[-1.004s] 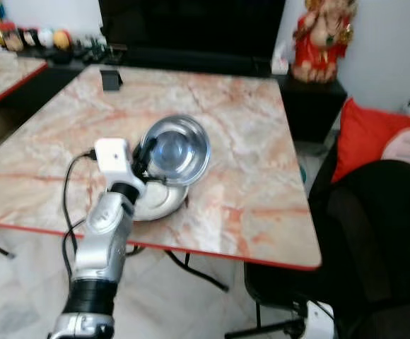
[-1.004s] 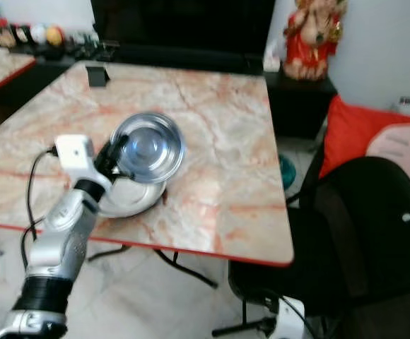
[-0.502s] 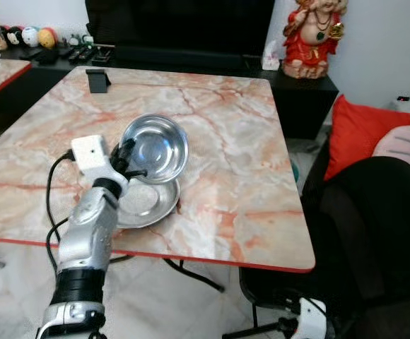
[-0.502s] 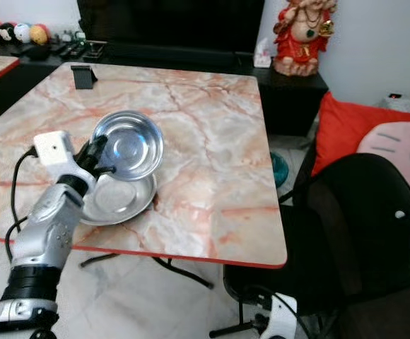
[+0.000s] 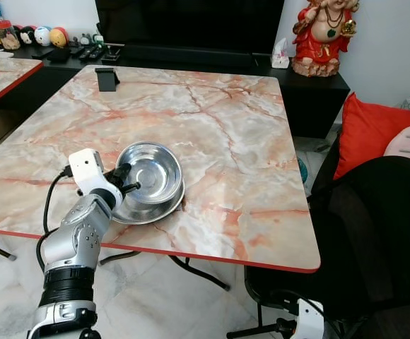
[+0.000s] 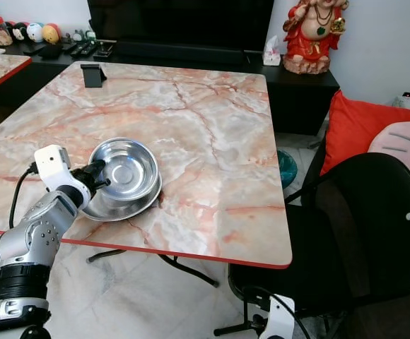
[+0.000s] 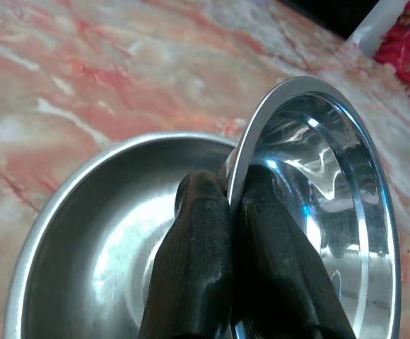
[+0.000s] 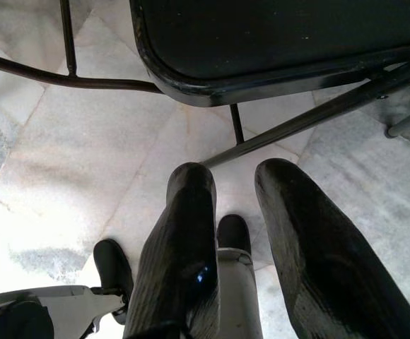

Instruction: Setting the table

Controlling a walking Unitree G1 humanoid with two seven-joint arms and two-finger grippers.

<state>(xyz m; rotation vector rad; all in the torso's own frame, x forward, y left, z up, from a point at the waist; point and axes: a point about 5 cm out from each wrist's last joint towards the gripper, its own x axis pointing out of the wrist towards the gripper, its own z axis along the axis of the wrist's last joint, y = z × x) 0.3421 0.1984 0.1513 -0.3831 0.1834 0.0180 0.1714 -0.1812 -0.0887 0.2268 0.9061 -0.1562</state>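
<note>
A shiny steel bowl (image 5: 152, 175) lies low over a shallow steel plate (image 5: 150, 212) near the front left of the marble table (image 5: 226, 127). My left gripper (image 5: 125, 186) is shut on the bowl's near rim. In the left wrist view the two black fingers (image 7: 201, 233) pinch the thin rim of the bowl (image 7: 332, 191), one inside and one outside, with the plate (image 7: 85, 240) under it. My right gripper (image 8: 237, 173) hangs open over the tiled floor, beside a chair base.
A black phone stand (image 5: 107, 78) stands at the table's far left corner. A black chair (image 5: 375, 233) and a red cushion (image 5: 364, 131) are on the right. A second marble table (image 5: 0, 70) is at the left. The red front edge (image 5: 191, 251) runs close to the plate.
The bowl, held tilted above the plate before, has come down closer to the plate with my left gripper still on its rim. The camera has shifted too.
</note>
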